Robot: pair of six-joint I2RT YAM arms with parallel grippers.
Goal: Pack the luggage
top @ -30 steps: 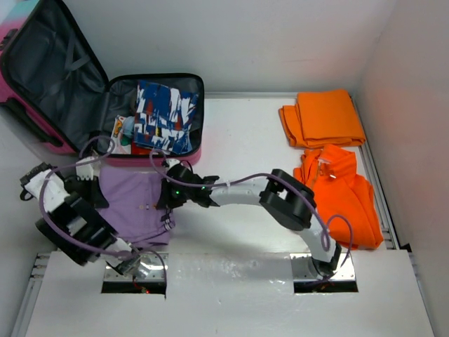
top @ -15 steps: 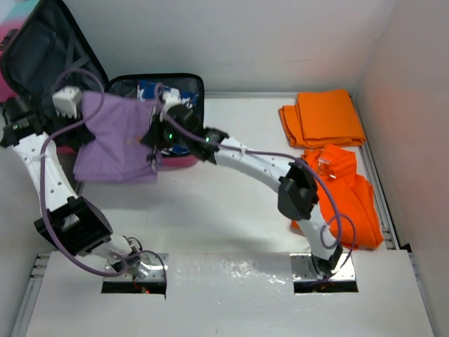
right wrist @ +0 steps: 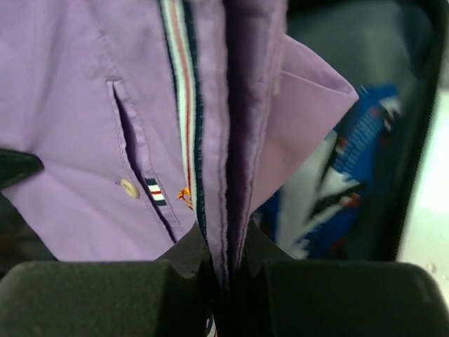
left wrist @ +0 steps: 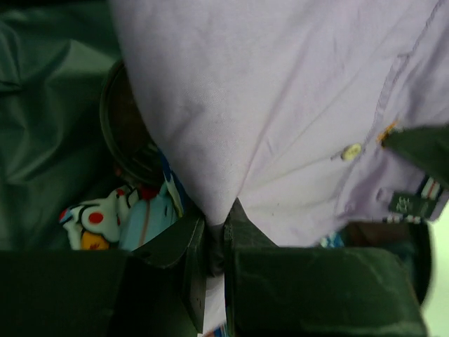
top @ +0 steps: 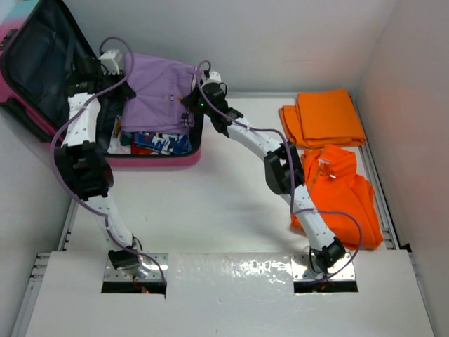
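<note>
The luggage lies open at the far left, its dark-lined lid leaning back and its pink rim toward me. A folded purple shirt hangs over the open base, held at both ends. My left gripper is shut on the shirt's left edge, pinching a fold. My right gripper is shut on the shirt's right edge along the striped placket. Under the shirt lie a blue-and-white patterned cloth and a cartoon-print cloth.
A folded orange garment sits at the far right of the table. An orange shirt lies spread nearer me along the right wall. White walls close the back and right sides.
Both arms have carried the purple shirt from the table in front of the luggage up and away from me, to above the luggage's open base. Both grips have held throughout.
</note>
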